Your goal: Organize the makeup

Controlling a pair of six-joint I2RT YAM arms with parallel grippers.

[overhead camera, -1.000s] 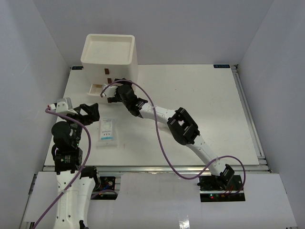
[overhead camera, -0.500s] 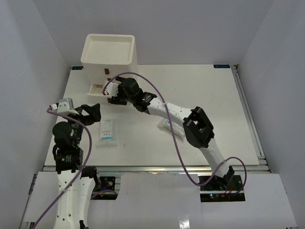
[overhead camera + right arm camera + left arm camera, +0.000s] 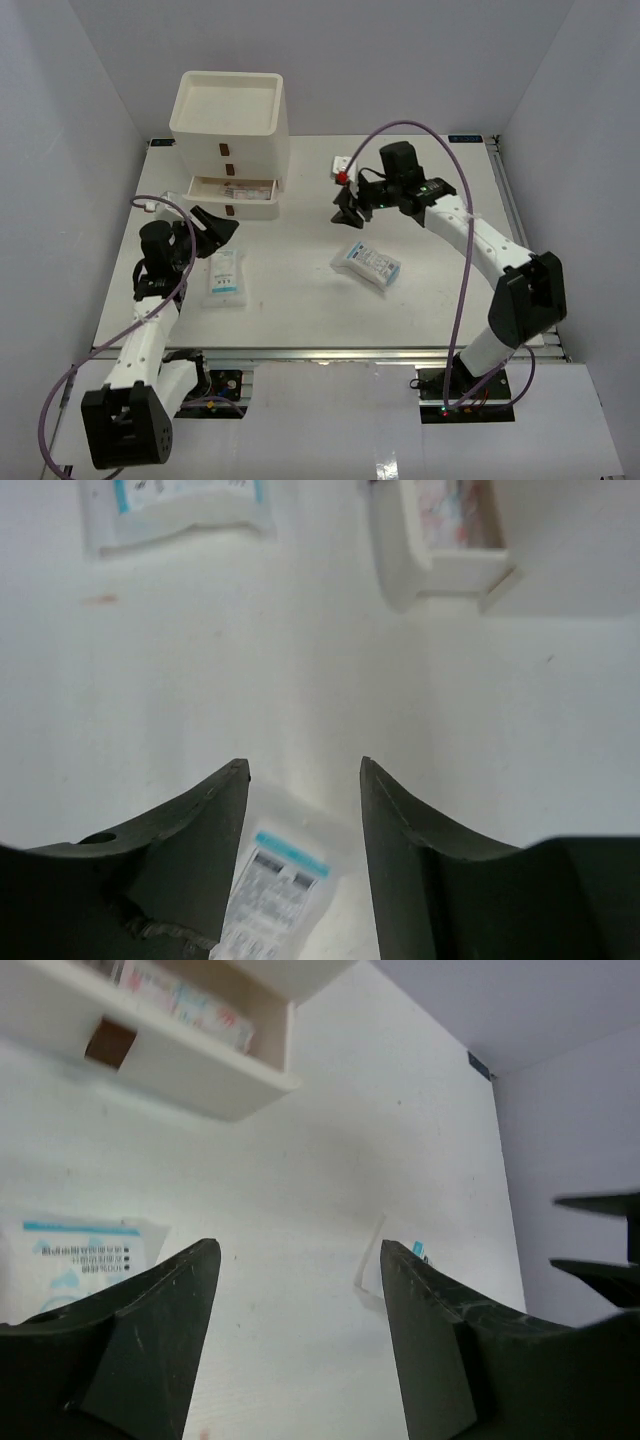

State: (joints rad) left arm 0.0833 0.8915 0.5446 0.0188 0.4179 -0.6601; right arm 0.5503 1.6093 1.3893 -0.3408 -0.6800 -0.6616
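Note:
A flat white-blue sachet pack (image 3: 225, 275) lies near my left gripper (image 3: 217, 228), which is open and empty just above and behind it; the pack shows at the left of the left wrist view (image 3: 70, 1260). A second sachet pack (image 3: 366, 265) lies mid-table; my right gripper (image 3: 347, 208) hovers open and empty behind it, and the pack shows between the jaws in the right wrist view (image 3: 275, 890). Pink packets (image 3: 190, 1005) lie in the open drawer (image 3: 232, 190).
The white drawer box (image 3: 230, 115) stands at the back left, its bottom drawer pulled out toward the table. The first sachet (image 3: 180, 505) and the drawer (image 3: 450, 530) show far off in the right wrist view. A rail (image 3: 520, 230) runs along the table's right edge.
My right arm has pulled back from the drawer to the right and now hovers mid-table. My left arm has stretched forward toward the sachet and drawer. The drawer stays open.

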